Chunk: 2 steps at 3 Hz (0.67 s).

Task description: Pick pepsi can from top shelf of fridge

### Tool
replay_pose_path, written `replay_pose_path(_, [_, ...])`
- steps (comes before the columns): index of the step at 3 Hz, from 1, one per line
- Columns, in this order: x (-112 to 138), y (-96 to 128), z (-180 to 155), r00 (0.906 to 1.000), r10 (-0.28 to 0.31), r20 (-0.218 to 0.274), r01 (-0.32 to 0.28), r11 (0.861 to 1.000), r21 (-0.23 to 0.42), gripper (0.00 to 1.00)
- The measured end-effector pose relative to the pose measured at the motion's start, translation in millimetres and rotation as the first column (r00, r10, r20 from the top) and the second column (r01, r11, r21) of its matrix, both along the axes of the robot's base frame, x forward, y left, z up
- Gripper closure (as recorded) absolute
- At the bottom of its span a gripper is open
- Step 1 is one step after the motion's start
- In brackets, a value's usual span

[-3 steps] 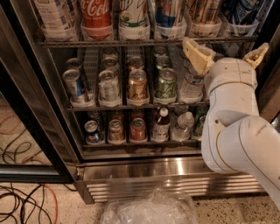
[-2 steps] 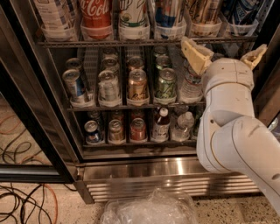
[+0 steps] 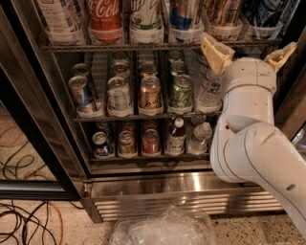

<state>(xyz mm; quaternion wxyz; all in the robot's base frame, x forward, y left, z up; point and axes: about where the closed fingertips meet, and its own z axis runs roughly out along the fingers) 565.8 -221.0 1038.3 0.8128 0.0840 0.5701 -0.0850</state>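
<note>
The fridge (image 3: 143, 184) stands open with wire racks of cans and bottles. The top shelf (image 3: 119, 48) carries cans in translucent cups. The pepsi can (image 3: 260, 12), dark blue with white marks, stands at the right end, cut off by the top edge, next to a gold-tan can (image 3: 222, 12). My gripper (image 3: 248, 53) is open and empty. Its two tan fingers are spread wide at the shelf's front rail, just below and in front of the pepsi can, not touching it. The white arm covers the right end of the lower racks.
A red Coca-Cola can (image 3: 105, 14), a green-white can (image 3: 146, 14) and a blue-red can (image 3: 184, 14) stand further left on the top shelf. Lower racks hold several cans and bottles. The black door frame (image 3: 38, 143), floor cables (image 3: 24, 220) and a clear plastic bag (image 3: 162, 229) are below.
My gripper has risen a little towards the top shelf rail, and the lower arm has shifted slightly left. The cans have not moved.
</note>
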Motion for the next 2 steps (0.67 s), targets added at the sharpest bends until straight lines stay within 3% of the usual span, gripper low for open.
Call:
replay_pose_path(1, [4.0,-7.9,2.3,0.9996,-0.029,0.0,0.029,0.999,0.012,0.0])
replay_pose_path(2, [9.1,-28.2,3.2,0.9958,-0.085,-0.034,0.085,0.996,0.005,0.0])
